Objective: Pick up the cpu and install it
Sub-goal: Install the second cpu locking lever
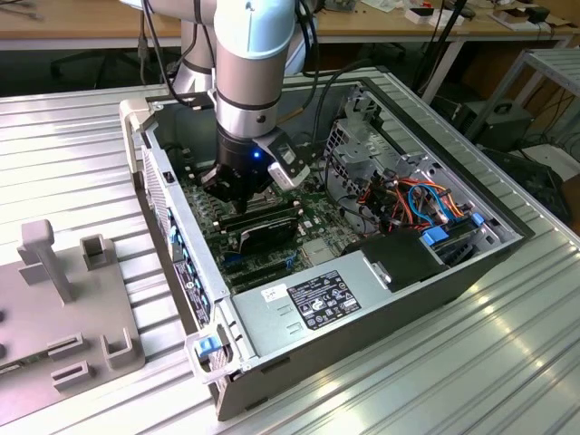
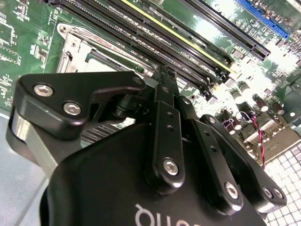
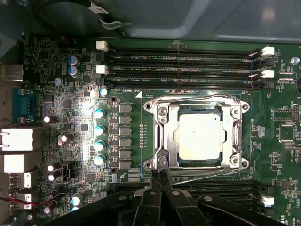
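The cpu (image 3: 200,136), a pale grey square chip, lies flat inside the motherboard's socket with the metal frame (image 3: 237,110) down around it. My gripper (image 3: 161,173) hangs just off one corner of that frame, its two black fingers pressed together with nothing between them, tips right by the frame's corner screw and the wire lever (image 3: 207,176). In the exterior view the gripper (image 1: 237,195) reaches down into the open computer case and covers the socket. The second wrist view shows the shut gripper (image 2: 162,74) over the frame's edge (image 2: 75,44).
Long black memory slots (image 3: 183,59) run on both sides of the socket. Capacitors (image 3: 99,129) and rear ports (image 3: 16,139) stand nearby. The case walls (image 1: 168,213), power supply (image 1: 317,304), drive cage and coloured cables (image 1: 412,199) hem in the arm. A grey fixture (image 1: 63,299) sits at the exterior view's left.
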Robot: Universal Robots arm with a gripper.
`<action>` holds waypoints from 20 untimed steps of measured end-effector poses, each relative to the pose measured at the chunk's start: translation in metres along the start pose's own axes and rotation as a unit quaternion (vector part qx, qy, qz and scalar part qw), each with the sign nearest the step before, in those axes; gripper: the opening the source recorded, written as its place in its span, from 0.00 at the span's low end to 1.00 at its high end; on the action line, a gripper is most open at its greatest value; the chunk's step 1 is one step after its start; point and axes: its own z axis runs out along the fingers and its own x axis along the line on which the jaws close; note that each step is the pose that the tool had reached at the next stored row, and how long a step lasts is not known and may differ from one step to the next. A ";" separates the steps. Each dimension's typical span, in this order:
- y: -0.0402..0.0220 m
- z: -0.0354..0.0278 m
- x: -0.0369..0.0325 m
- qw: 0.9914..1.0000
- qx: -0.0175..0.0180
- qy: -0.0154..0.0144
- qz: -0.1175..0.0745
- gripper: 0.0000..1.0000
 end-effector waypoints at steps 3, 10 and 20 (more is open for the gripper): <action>0.0001 0.0003 0.0007 1.000 0.000 -0.001 0.000 0.11; 0.0002 0.0010 0.0019 1.000 0.000 -0.002 0.000 0.11; 0.0004 0.0040 0.0026 1.000 0.000 -0.003 0.000 0.11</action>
